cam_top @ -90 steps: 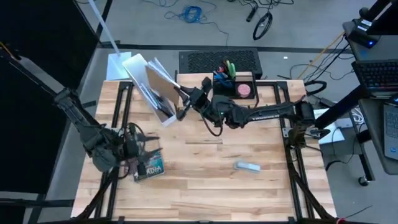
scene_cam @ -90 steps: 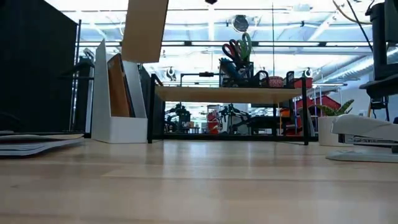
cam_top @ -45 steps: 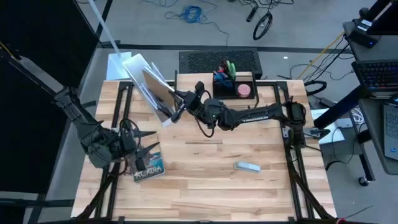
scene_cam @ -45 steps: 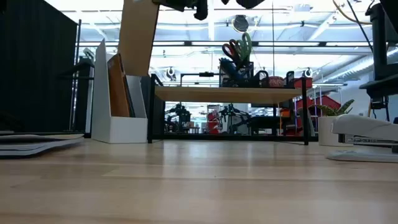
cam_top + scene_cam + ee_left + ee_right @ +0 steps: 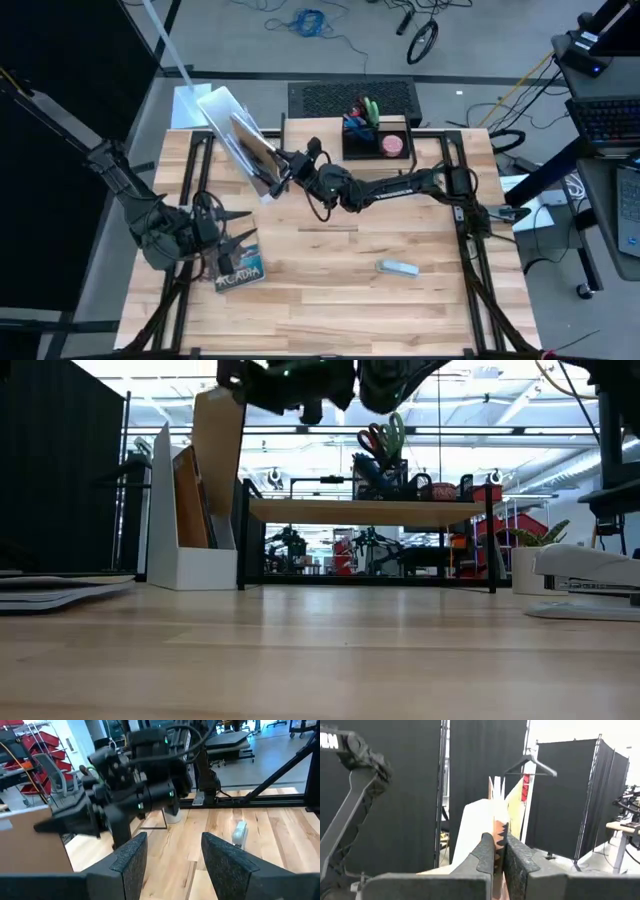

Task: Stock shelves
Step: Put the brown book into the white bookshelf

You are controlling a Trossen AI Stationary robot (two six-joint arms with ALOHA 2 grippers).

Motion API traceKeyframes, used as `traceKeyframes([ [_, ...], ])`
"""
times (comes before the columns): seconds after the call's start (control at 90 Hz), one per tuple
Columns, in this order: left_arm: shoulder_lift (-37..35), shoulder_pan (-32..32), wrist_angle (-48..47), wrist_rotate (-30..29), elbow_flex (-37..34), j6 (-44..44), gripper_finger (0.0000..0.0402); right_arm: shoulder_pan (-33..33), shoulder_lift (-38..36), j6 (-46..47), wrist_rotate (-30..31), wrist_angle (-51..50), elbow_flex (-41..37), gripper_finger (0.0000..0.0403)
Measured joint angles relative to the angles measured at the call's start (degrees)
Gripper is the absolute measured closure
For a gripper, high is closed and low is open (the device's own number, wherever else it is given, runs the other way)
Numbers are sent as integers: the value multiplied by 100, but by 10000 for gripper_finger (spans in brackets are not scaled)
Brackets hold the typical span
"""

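High view shows you the light-wood table (image 5: 330,270) with the shelves (image 5: 310,133) at its far edge, behind the middle, the black organizer tray (image 5: 378,140) standing on their right half; that riser has not moved over the last second. Just left of it stands the white file box (image 5: 222,120), and your right arm, stretched across from the right side, has lowered its brown folder (image 5: 252,150) since a second ago, from above the box into its open top. In the low view the folder (image 5: 218,450) has dropped from a higher spot to hang tilted with its lower edge in the box (image 5: 178,510), next to the folders already there. The right gripper (image 5: 280,165) is pinched tight on the folder's edge, the fingers (image 5: 487,852) nearly meeting in its wrist view. Your left gripper (image 5: 228,235) hovers near the table's left front, over a dark book (image 5: 238,272), jaws spread wide and empty; it shifted slightly a second ago, then held. The stapler (image 5: 398,267) lies unmoved on the right.
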Motion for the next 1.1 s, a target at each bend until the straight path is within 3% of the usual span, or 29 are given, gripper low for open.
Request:
traceKeyframes([
  [0.856,2,13,14,3,0,-182,229,-145,528,1072,157,237,0,399],
  [1.1,2,13,11,2,0,-182,229,-98,507,1286,186,790,-4,399],
])
